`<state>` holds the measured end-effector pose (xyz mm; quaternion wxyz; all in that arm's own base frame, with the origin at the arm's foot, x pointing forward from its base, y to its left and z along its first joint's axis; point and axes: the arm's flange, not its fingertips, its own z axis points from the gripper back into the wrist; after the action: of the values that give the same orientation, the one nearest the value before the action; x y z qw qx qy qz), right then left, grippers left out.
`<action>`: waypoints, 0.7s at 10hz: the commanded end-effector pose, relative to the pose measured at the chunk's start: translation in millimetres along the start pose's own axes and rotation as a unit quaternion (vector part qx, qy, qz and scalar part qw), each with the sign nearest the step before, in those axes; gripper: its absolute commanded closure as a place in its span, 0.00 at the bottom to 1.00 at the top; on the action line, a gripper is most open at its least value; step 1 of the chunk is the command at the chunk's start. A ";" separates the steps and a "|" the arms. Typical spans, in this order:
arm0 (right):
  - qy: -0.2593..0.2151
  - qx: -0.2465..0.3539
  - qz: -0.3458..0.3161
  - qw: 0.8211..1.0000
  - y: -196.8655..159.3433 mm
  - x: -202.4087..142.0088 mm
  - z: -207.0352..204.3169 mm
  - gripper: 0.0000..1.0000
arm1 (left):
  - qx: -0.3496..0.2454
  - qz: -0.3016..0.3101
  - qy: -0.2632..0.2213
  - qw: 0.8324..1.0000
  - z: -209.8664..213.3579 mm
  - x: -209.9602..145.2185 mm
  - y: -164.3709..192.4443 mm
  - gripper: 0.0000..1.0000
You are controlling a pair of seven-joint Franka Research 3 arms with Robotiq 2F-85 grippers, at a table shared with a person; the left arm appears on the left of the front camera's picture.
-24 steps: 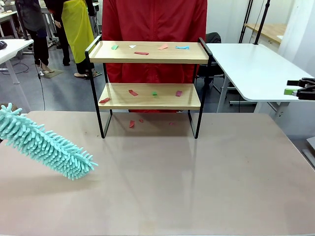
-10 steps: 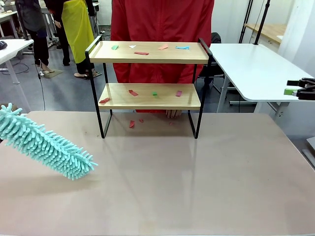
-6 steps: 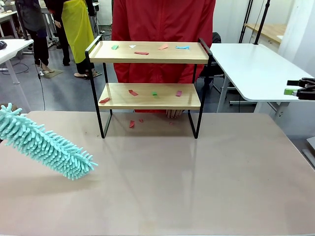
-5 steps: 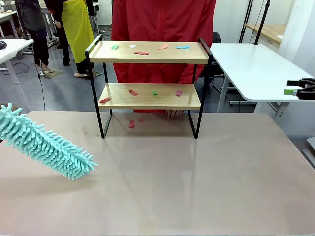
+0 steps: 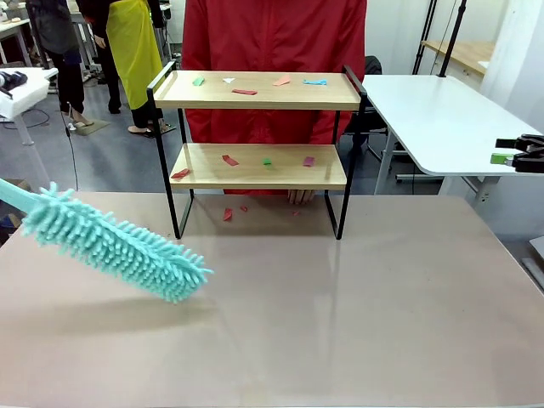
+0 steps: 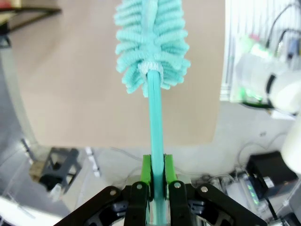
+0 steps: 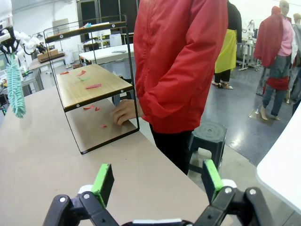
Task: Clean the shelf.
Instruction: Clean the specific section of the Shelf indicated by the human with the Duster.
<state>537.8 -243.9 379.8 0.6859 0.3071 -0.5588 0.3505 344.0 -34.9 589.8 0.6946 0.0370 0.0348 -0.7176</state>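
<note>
Between left gripper (image 6: 157, 182) jaws, gripped the teal duster (image 6: 153, 47) by its handle, with head slanted low over the table (image 5: 357, 306), well short of the shelf (image 5: 255, 100) at far centre. Gaped empty at the right gripper (image 7: 157, 179). Needed, probably: level entry along each board, sweeping scraps (image 5: 244, 92) off without snagging rails.

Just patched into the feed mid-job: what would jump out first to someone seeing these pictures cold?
The fluffy teal duster slants over the left of the beige table, its handle clamped in the left end effector. Beyond it the two-tier shelf stands near the far edge, coloured paper scraps strewn on both boards and beneath. A person in a red jacket stands right behind it, one hand on the table.
</note>
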 end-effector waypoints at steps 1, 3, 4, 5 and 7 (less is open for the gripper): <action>0.004 -0.007 -0.006 1.000 1.2 9.3 -2.0 0.00 | 0.004 0.029 -0.070 0.997 -23.0 14.6 -10.8 0.87; 0.004 -0.007 -0.006 1.000 1.2 9.3 -2.0 0.00 | -0.005 0.106 -0.118 0.987 -30.9 50.0 -16.5 0.87; 0.004 -0.007 -0.006 1.000 1.2 9.3 -2.0 0.00 | -0.023 0.147 -0.131 0.980 -35.8 69.8 -19.5 0.87; 0.004 -0.007 -0.006 1.000 1.2 9.3 -2.0 0.00 | -0.033 0.186 -0.138 0.972 -39.6 88.6 -24.8 0.87; 0.004 -0.007 -0.006 1.000 1.2 9.3 -2.0 0.00 | -0.065 0.268 -0.151 0.949 -47.4 123.9 -28.5 0.87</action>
<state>537.8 -243.9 379.8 0.6859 0.3072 -0.5589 0.3506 312.5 -140.0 535.2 0.8349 -0.1024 -0.0228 -0.5403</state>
